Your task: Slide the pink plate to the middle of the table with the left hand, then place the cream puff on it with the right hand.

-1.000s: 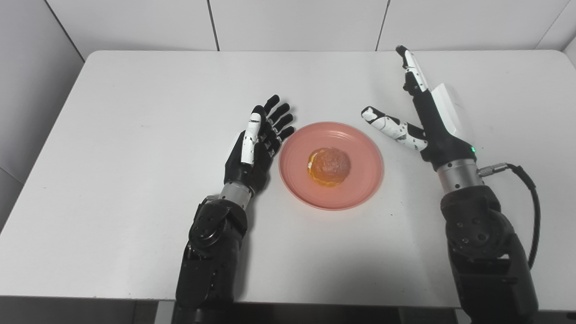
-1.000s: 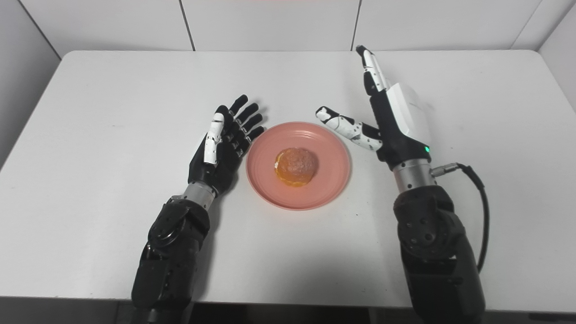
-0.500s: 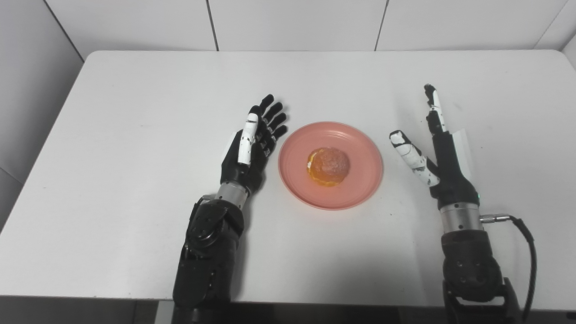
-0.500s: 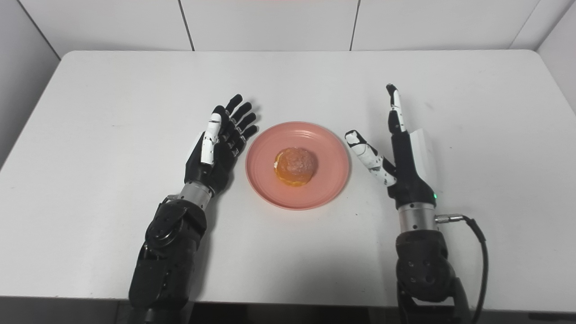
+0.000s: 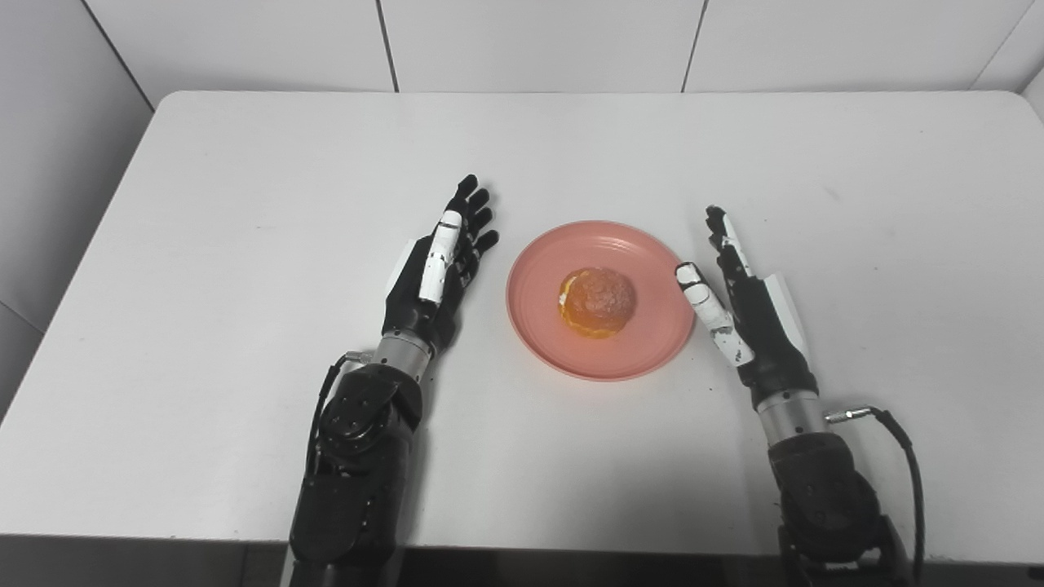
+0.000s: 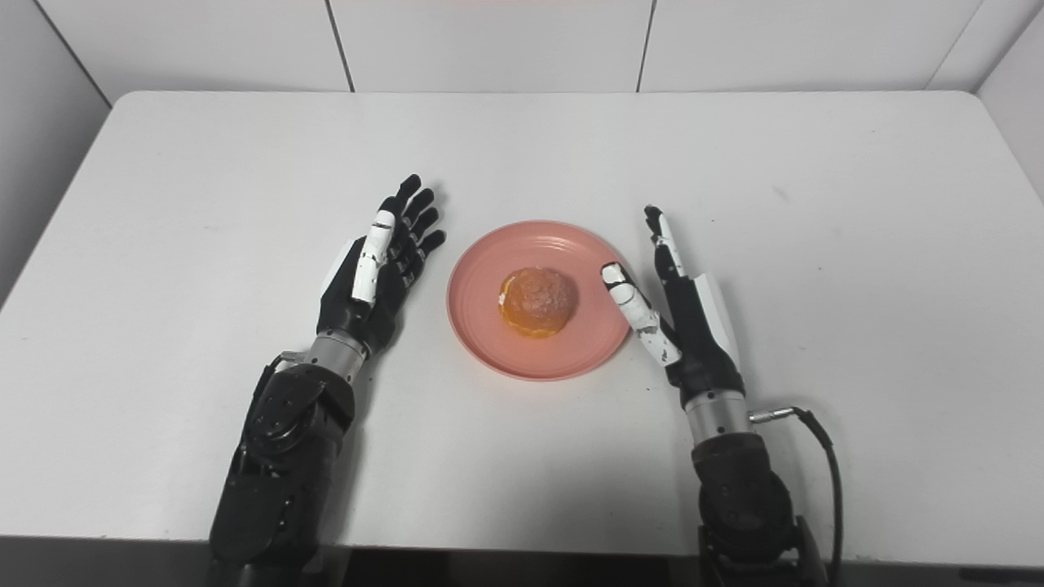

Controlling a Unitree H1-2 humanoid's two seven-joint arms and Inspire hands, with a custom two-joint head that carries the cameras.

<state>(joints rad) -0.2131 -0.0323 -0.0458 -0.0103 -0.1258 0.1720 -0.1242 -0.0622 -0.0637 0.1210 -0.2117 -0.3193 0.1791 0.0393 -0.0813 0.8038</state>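
golden cream puff (image 5: 596, 301) sits on round pink plate (image 5: 538, 334); left hand (image 5: 432, 273) and right hand (image 5: 746, 306) empty, fingers spread: draw both back clear of the rim.

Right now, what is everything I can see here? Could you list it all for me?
table: one, white, fills most of the view, against a white panelled wall.
plate: one, pink, round, near the middle of the table, between the two hands.
cream puff: one, golden brown, sitting in the centre of the plate.
cables: two, black, one off each wrist.
left hand: one, black with a white thumb, open, left of the plate, apart from it.
right hand: one, black and white, open, at the plate's right edge, thumb by the rim.
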